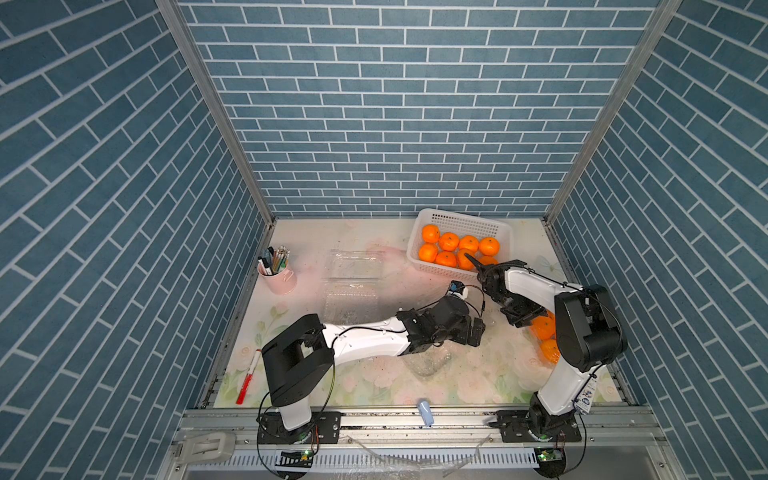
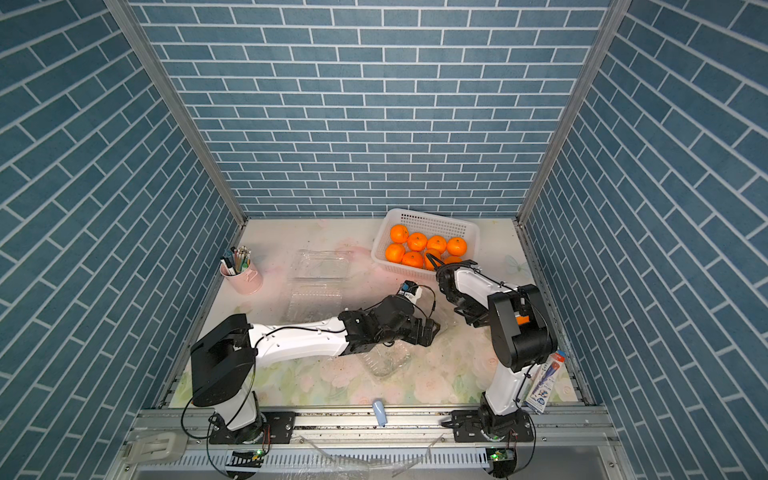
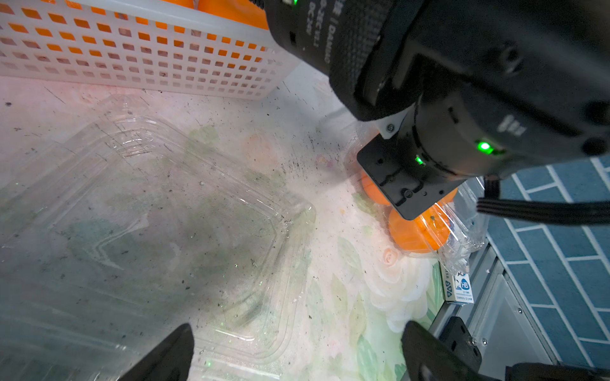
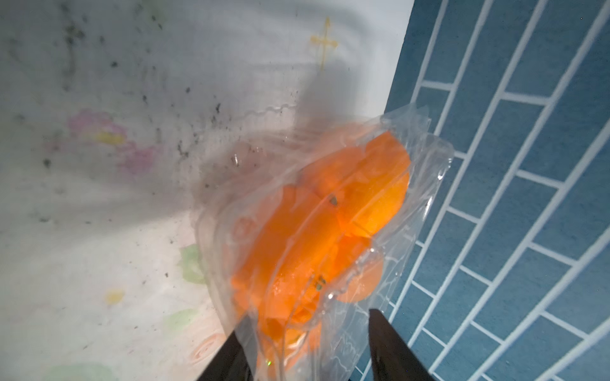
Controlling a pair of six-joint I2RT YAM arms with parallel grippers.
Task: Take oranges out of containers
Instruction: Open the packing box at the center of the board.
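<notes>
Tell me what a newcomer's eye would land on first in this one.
The bright oranges piled in the white basket at the table's back right stand out first. Next comes a clear container packed with oranges by the right-hand wall, between the right gripper's fingers; empty containers lie mid-table.

You're working inside a blue-brick booth.
Brick-pattern walls close you in on three sides, with aluminium posts at the back corners. The floral tabletop is evenly lit and speckled with dark grime.
</notes>
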